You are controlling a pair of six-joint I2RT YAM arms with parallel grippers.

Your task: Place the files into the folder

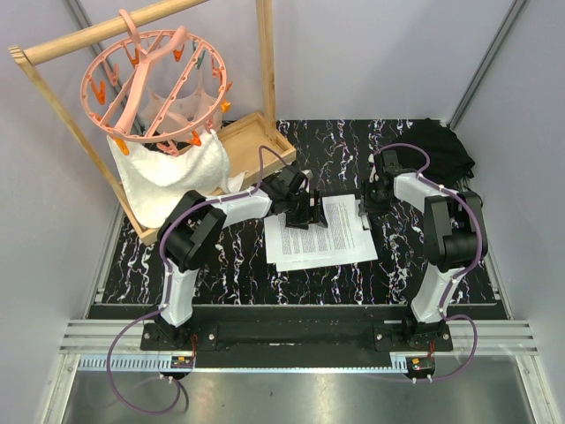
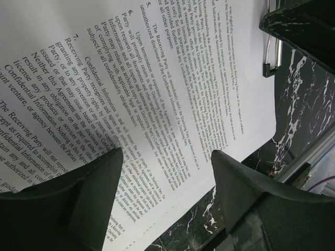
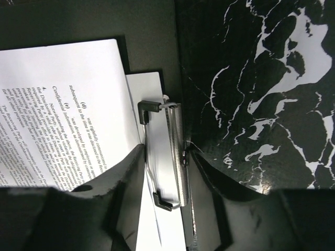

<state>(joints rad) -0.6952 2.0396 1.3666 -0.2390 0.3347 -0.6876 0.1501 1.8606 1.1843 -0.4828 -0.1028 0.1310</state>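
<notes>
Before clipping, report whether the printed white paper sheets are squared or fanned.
Fanned: the printed white paper sheets lie flat, corners skewed apart.

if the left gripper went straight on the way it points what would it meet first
Probably the files, which lie right ahead of the open left gripper; depth is unclear.

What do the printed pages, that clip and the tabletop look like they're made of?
Pages: thin matte white paper, printed black. Clip: silver metal, apparently, judging by its glints. Tabletop: black white-veined surface; marble or a printed look-alike, can't tell.
</notes>
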